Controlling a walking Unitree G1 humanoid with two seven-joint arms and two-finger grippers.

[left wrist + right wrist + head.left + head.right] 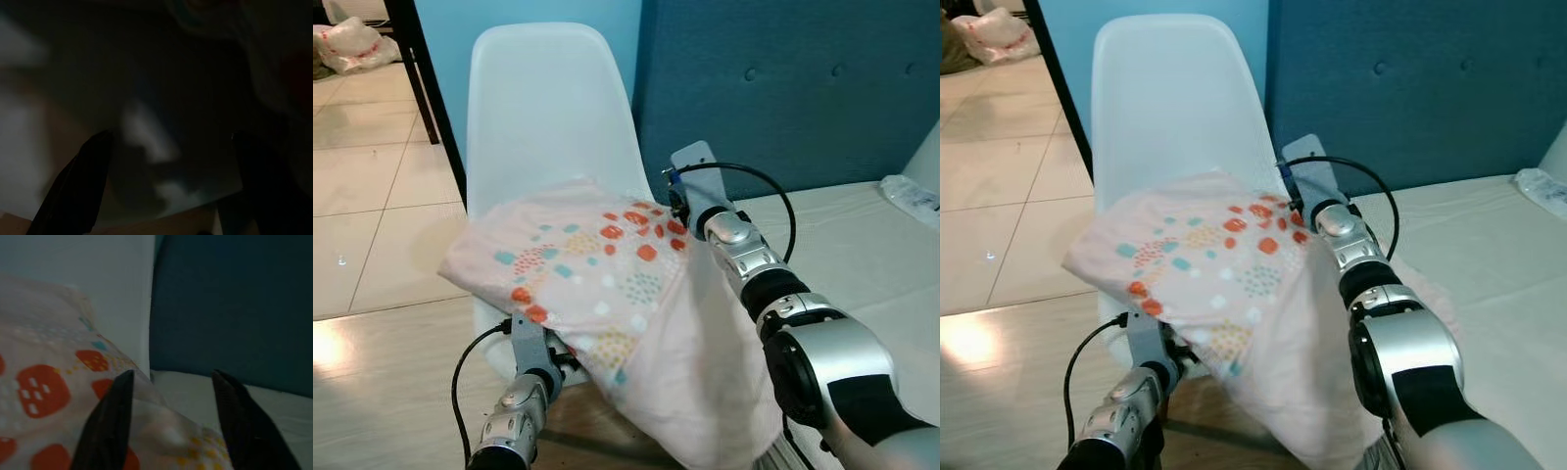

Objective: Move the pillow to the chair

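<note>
A pale pink pillow (597, 274) with orange and teal dots lies across the seat of a white plastic chair (548, 108). Its near corner hangs off the seat's front toward me. My left gripper (171, 136) reaches under the pillow's near-left edge, its fingers spread apart in the shadow beneath. My right gripper (172, 373) is at the pillow's far right edge beside the chair back, its fingers apart with pillow fabric low between them. In the eye views the pillow hides my left gripper's fingertips.
A bed with a beige sheet (862, 245) and a blue padded headboard (803, 88) stands right of the chair. A white object (911, 196) lies at the bed's far right. A dark furniture leg (426, 88) and a plastic bag (352, 44) are on the tiled floor at left.
</note>
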